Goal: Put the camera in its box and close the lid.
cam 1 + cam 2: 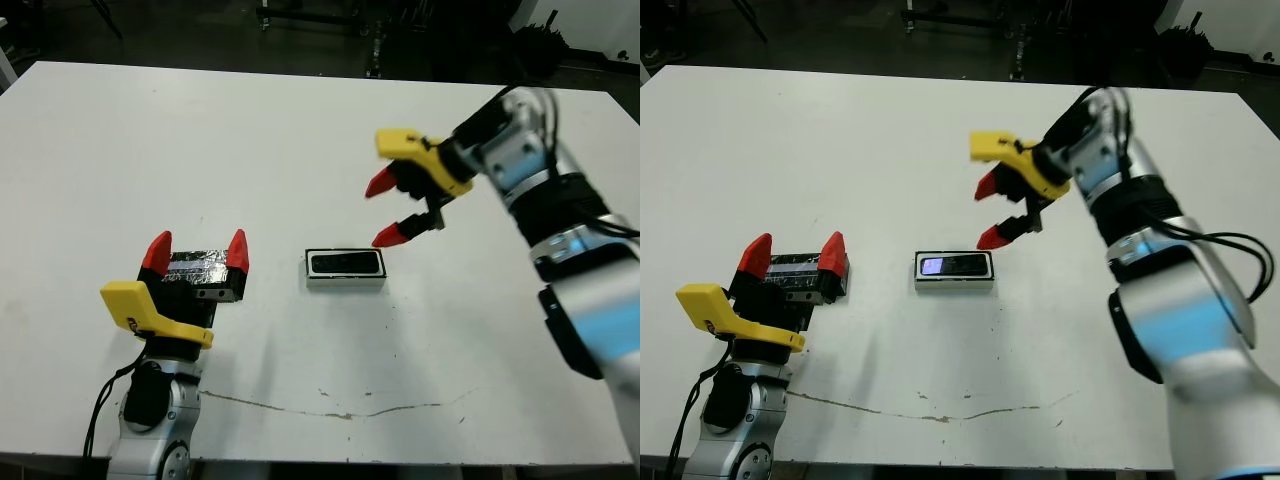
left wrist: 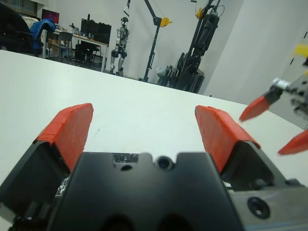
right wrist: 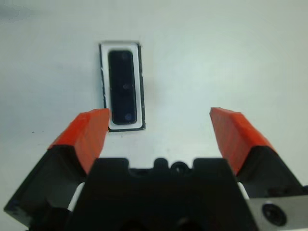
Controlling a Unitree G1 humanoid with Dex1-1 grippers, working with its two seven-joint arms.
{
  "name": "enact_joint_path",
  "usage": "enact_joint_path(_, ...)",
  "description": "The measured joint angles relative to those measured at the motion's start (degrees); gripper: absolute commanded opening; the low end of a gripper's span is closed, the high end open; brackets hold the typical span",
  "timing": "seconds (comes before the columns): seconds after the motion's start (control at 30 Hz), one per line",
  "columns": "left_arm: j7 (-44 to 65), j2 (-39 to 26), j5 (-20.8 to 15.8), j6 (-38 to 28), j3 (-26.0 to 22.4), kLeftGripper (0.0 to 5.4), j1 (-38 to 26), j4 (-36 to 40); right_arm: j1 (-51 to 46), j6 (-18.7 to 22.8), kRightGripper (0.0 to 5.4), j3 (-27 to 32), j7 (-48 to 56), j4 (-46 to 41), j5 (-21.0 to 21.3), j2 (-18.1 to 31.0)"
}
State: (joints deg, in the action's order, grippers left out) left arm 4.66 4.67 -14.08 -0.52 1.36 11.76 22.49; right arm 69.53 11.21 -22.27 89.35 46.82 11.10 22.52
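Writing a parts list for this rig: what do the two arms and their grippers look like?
Both arms are silver-grey with black joints and trailing black cables. Each gripper, left and right, has a black body, a yellow bracket and two red-tipped fingers.

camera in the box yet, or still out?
In. The camera lies flat inside the box, white lining showing all around it. The lid is off, sitting at the left gripper.

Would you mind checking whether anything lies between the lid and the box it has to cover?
Nothing visible does. The lid sits between the left pincer's open fingers, and only bare table separates it from the box, where the camera already lies.
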Motion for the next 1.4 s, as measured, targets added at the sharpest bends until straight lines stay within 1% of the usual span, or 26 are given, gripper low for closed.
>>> enact_joint_path(0.07,0.0,0.0,0.0,0.0,0.0,5.4,-0.2,-0.2,0.5,-1.0,5.39,1.4,0.8,-1.2,-1.5,1.4)
enact_joint_path(0.13,0.0,0.0,0.1,-0.2,0.0,5.4,-0.4,-0.5,1.0,-1.0,5.39,2.8,1.1,-2.2,-2.9,2.9)
enact_joint_path(0.17,0.0,0.0,0.1,-0.3,0.0,5.4,-0.4,-0.6,1.1,-0.8,5.39,3.6,1.0,-3.0,-3.5,3.6)
enact_joint_path(0.23,0.0,0.0,0.1,-0.4,0.0,5.4,-0.4,-0.6,0.6,1.3,5.39,6.3,-0.7,-6.4,-5.5,4.9)
enact_joint_path(0.3,0.0,0.0,0.1,-0.4,0.0,5.4,-0.5,-0.6,-1.9,4.7,5.38,10.5,-6.1,-12.7,-7.5,6.1)
enact_joint_path(0.4,0.0,0.0,0.1,-0.5,0.0,5.4,-0.7,-0.7,-10.7,9.9,5.09,17.0,-17.6,-25.7,-10.0,6.6)
enact_joint_path(0.53,-0.1,0.0,0.1,-0.5,-0.1,5.4,-0.7,-0.7,-24.9,13.8,4.53,20.4,-29.0,-40.6,-11.7,5.1)
enact_joint_path(0.63,-0.1,0.0,0.1,-0.4,0.0,5.4,-0.8,-0.6,-32.3,14.6,4.1,20.5,-34.4,-47.6,-12.9,3.5)
enact_joint_path(0.73,-0.1,-0.1,0.6,-0.3,-0.1,5.4,-0.8,-0.6,-36.9,14.6,3.65,20.0,-38.4,-51.4,-13.9,1.8)
enact_joint_path(0.87,-0.1,0.0,0.4,-0.3,-0.3,5.4,-0.8,-0.6,-40.1,14.5,3.03,18.8,-42.4,-52.9,-14.6,0.1)
enact_joint_path(0.97,-0.1,0.0,0.3,-0.2,-0.3,5.4,-0.8,-0.6,-40.9,13.5,2.62,18.1,-44.5,-53.0,-14.5,-0.1)
enact_joint_path(1.03,-0.1,0.0,0.3,-0.2,-0.3,5.4,-0.8,-0.6,-41.1,12.8,2.35,17.1,-46.0,-53.4,-14.0,0.0)
enact_joint_path(1.2,-0.1,-0.1,0.3,-0.3,-0.3,5.4,-0.8,-0.7,-41.2,13.0,1.59,13.2,-48.3,-55.1,-11.0,0.3)
enact_joint_path(1.27,-0.1,-0.1,0.3,-0.2,-0.3,5.4,-0.8,-0.7,-41.2,13.0,1.29,12.2,-48.7,-55.4,-10.7,0.2)
enact_joint_path(1.4,-0.1,-0.1,0.5,-0.2,-0.3,5.4,-0.8,-0.7,-41.2,15.0,0.66,9.9,-49.7,-56.4,-9.4,0.2)
